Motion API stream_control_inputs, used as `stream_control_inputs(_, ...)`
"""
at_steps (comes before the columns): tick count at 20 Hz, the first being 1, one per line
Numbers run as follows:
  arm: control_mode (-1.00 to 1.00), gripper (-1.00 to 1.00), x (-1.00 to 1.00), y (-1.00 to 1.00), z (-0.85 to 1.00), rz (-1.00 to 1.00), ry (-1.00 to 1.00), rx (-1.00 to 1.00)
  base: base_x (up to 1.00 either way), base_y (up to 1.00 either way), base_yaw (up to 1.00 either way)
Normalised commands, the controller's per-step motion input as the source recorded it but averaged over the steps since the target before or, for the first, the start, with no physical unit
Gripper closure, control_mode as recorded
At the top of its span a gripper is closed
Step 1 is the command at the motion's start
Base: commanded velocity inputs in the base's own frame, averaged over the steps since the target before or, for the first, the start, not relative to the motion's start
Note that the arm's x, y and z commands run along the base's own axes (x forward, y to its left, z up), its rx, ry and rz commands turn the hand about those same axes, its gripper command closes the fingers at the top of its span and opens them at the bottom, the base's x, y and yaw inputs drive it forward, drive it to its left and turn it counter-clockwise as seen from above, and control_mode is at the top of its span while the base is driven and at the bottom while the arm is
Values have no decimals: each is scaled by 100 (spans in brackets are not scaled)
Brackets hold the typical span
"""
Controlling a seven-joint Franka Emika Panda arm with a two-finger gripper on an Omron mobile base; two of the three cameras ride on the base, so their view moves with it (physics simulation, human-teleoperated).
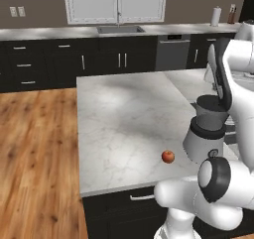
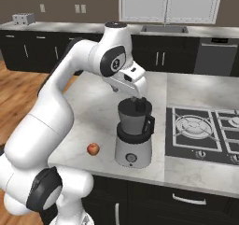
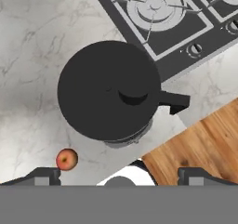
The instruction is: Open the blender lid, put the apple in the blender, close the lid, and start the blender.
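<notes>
Step in hand: lid removal, not yet begun. Gripper [image 3: 119, 175] hangs directly above the blender lid [image 3: 109, 89], jaws spread wide, holding nothing. Lid sits closed on the blender [image 2: 134, 133], near the counter's [image 1: 124, 114] front edge, beside the cooktop [image 2: 200, 133]. Apple [image 1: 168, 156] lies near that edge, just beside the base. Next: descend centred, pinch the knob [image 3: 133, 97].

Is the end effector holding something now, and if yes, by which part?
Nothing is held. The end effector is open above the blender lid, and the apple lies on the counter.
</notes>
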Motion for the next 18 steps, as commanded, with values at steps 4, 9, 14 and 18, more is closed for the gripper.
stream_control_inputs(4, -100, -100, 17, -42, -6, -12, 2, 0, 0, 0, 0)
stream_control_inputs(9, -100, -100, 18, -3, -12, -1, 1, 0, 0, 0, 0)
stream_control_inputs(14, -100, -100, 18, -9, -38, 0, 2, 0, 0, 0, 0)
stream_control_inputs(18, -100, -100, 25, -15, -28, 0, 0, 0, 0, 0, 0)
